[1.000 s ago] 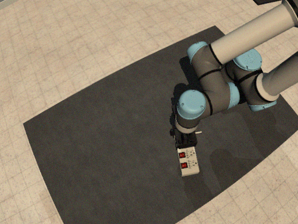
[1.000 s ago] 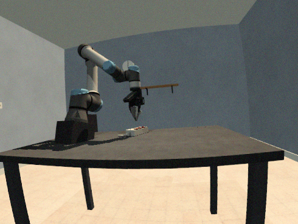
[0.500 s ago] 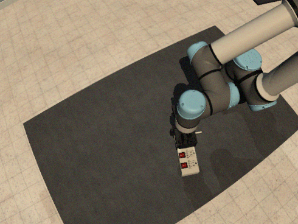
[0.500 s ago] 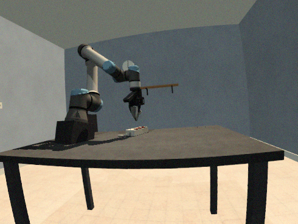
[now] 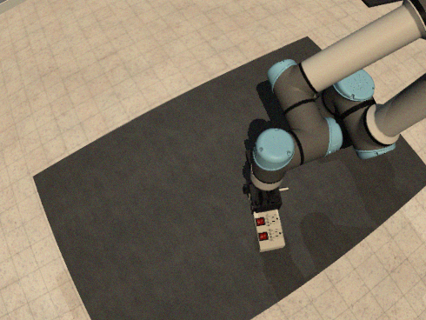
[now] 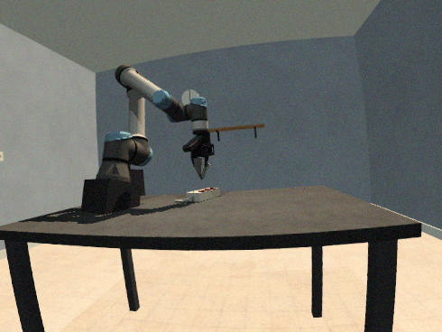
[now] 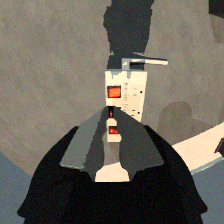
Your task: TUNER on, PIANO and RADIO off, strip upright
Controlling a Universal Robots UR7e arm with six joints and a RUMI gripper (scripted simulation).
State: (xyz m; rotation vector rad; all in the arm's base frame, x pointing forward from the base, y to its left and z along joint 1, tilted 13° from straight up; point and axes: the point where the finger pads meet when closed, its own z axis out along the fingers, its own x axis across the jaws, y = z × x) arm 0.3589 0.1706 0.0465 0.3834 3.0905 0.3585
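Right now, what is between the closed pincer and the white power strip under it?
Nothing but air: in the exterior view the shut pincer hangs above the white power strip with red switches, which lies on the dark table, and the gap shows only the blue wall behind.

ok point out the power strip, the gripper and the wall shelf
power strip point(image 5: 273, 235) top view, white face beside the red switches
gripper point(image 6: 201, 170) exterior view, tip of the shut jaws
wall shelf point(image 6: 236, 128) exterior view, wooden board

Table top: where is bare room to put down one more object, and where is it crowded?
In the top view, the dark table shows bare surface from its left edge up to the power strip. A smaller bare patch lies between the strip and the right edge. It is crowded at the strip's upper end, where the shut gripper hangs above it.
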